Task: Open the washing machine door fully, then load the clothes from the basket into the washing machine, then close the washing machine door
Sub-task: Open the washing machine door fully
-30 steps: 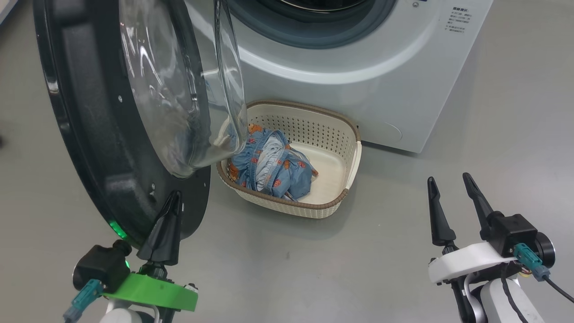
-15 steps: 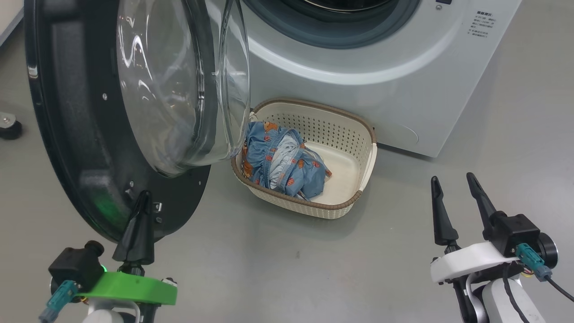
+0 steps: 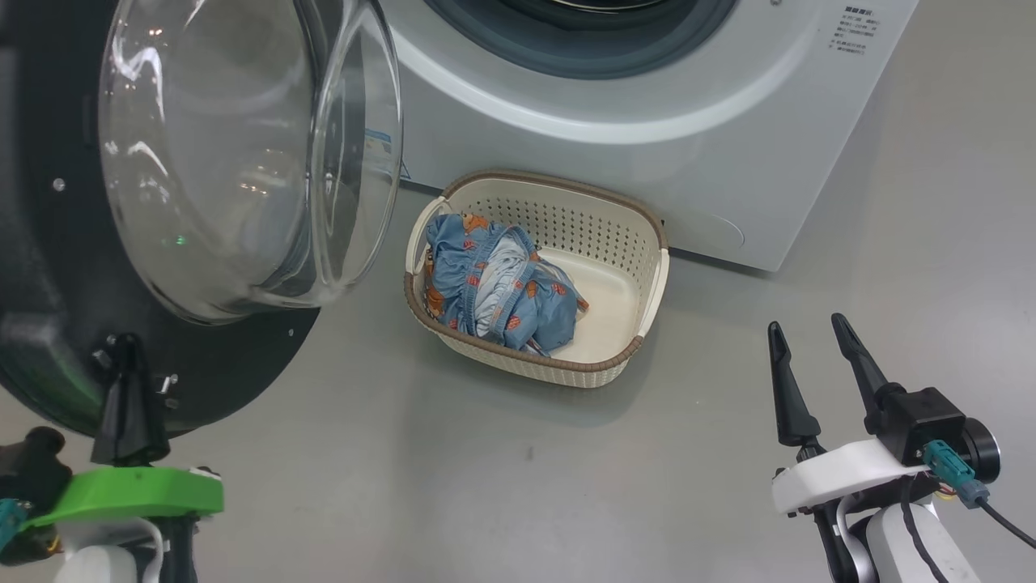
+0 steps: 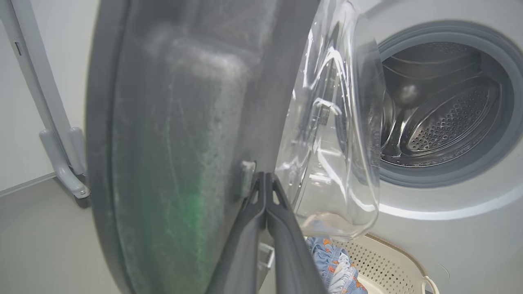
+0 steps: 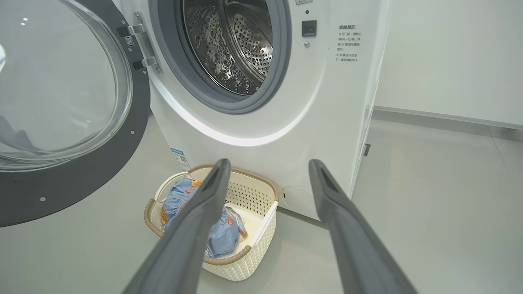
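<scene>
Inside washing machine (image 5: 327,122), perforated drum (image 5: 233,45)

Door (image 3: 40,275): I saw a glossy black rim around clear glass, with a faint green glow on it.
Washing machine (image 3: 615,162): white, with a grey ring and a shiny steel drum dotted with holes.
Basket (image 3: 566,368): cream, with rows of small holes and a brown woven-look rim.
Clothes (image 3: 498,283): light blue with orange prints and pale lining.
Floor (image 3: 486,486): plain grey.
My left gripper (image 3: 125,344): black fingers on a green mount.
My right gripper (image 3: 805,324): black fingers on a white mount.
</scene>
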You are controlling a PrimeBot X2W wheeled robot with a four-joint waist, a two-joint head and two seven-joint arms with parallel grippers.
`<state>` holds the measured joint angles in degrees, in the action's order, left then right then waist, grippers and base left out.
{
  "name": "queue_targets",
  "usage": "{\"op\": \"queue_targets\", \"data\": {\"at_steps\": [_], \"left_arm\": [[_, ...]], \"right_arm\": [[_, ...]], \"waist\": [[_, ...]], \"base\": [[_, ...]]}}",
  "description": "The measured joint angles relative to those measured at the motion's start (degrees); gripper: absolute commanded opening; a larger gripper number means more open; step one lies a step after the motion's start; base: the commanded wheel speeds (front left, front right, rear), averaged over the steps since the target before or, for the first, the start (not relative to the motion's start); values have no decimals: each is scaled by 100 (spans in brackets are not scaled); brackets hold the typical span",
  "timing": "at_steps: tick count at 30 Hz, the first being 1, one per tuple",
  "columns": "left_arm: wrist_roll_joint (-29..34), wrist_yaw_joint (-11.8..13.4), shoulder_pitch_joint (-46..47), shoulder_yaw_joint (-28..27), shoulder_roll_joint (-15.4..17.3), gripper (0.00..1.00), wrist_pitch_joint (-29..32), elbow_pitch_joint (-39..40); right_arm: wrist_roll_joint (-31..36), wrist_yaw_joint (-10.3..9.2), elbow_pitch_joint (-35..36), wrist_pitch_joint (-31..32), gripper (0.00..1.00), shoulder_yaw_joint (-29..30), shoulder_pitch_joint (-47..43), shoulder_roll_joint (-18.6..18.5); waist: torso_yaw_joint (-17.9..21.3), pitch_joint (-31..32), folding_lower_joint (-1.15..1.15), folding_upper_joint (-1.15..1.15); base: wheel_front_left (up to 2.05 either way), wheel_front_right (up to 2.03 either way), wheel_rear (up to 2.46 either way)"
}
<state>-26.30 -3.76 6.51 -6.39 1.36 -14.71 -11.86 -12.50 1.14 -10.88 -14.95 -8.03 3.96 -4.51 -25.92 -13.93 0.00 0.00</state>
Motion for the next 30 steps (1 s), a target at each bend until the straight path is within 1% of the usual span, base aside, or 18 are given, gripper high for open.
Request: {"op": "queue_targets", "data": {"at_steps": [3, 4, 10, 16, 20, 24, 30], "left_arm": [[-21, 1, 137, -231, 10, 0, -1, -130], [-23, 41, 175, -293, 12, 0, -1, -168], [-81, 67, 399, -643, 22, 0, -1, -454], [-138, 145, 640, -968, 34, 0, 0, -662], [-145, 138, 861, -1172, 208, 0, -1, -884], [-152, 135, 1021, -1374, 371, 0, 0, -1078], [-159, 92, 1288, -1570, 520, 0, 0, -1377]], "right_arm": [[3, 31, -2, 0, 100, 0, 2, 0], [4, 32, -2, 0, 100, 2, 3, 0], [13, 32, -4, 0, 100, 43, 12, -4], [55, 33, -4, 0, 100, 62, 18, -8], [62, 34, -3, 0, 100, 62, 23, -22], [114, 76, -4, 0, 100, 59, 35, -54], [121, 83, -5, 0, 100, 63, 66, -68]], "waist": [[39, -38, 0, 0], [53, -51, 0, 0], [115, -123, 0, 0], [144, -204, 0, 0], [169, -260, 0, 0], [210, -309, 0, 0], [285, -376, 0, 0]], "base": [[0, 0, 0], [0, 0, 0], [0, 0, 0], [0, 0, 0], [0, 0, 0], [0, 0, 0], [0, 0, 0]]}}
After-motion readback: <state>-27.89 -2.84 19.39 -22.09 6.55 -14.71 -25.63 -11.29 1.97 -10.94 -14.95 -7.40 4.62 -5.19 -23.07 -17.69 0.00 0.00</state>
